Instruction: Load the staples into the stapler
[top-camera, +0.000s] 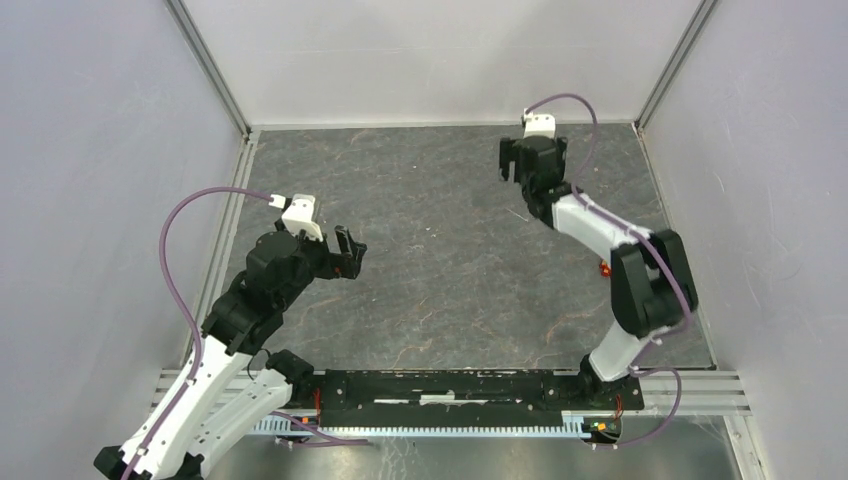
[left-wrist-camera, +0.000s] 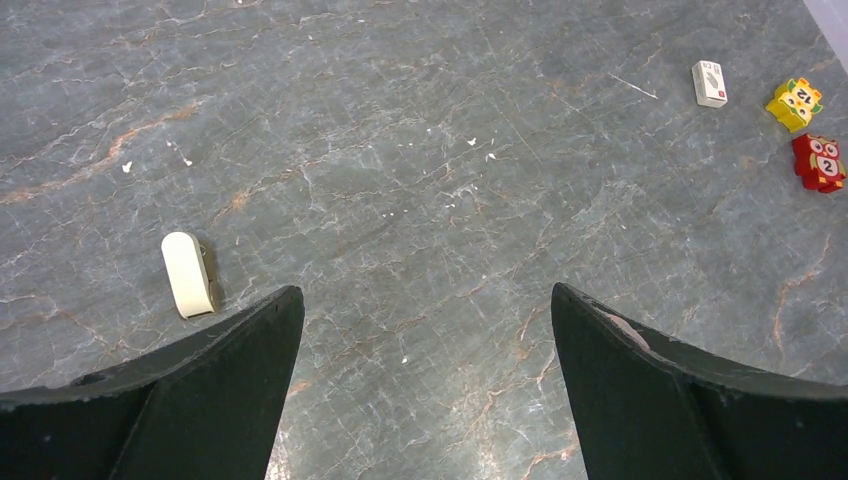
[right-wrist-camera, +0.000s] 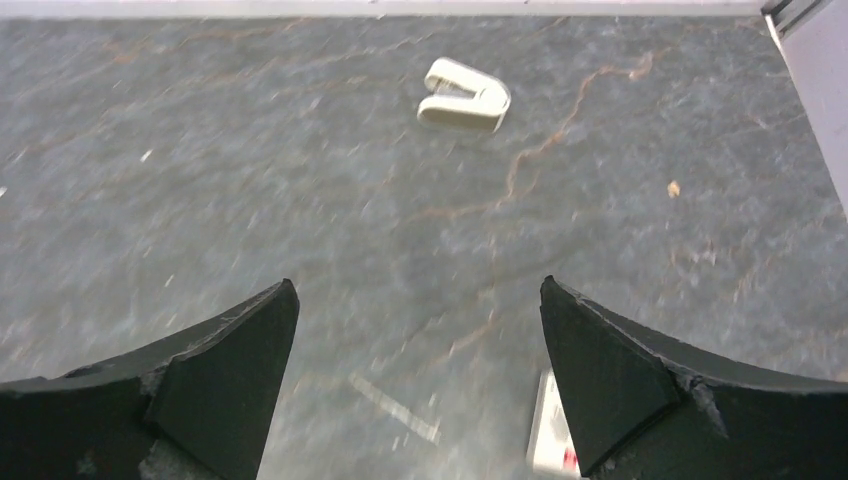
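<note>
In the left wrist view a cream stapler (left-wrist-camera: 188, 273) lies on the grey stone table, just beyond my left finger. A thin staple strip (left-wrist-camera: 633, 86) and the small whitish staple box (left-wrist-camera: 709, 83) lie far off at the upper right. My left gripper (left-wrist-camera: 423, 290) is open and empty above bare table. In the blurred right wrist view the stapler (right-wrist-camera: 463, 95) lies hinged open in a V near the far wall. A staple strip (right-wrist-camera: 395, 407) lies between the fingers of my open, empty right gripper (right-wrist-camera: 417, 282). The box (right-wrist-camera: 552, 437), with its red mark, is half hidden behind the right finger.
A yellow cartoon cube (left-wrist-camera: 795, 103) and a red one (left-wrist-camera: 818, 162) sit beside the box. In the top view my left gripper (top-camera: 348, 252) is at mid-left and my right gripper (top-camera: 508, 160) is at the far right. Walls enclose the table on three sides.
</note>
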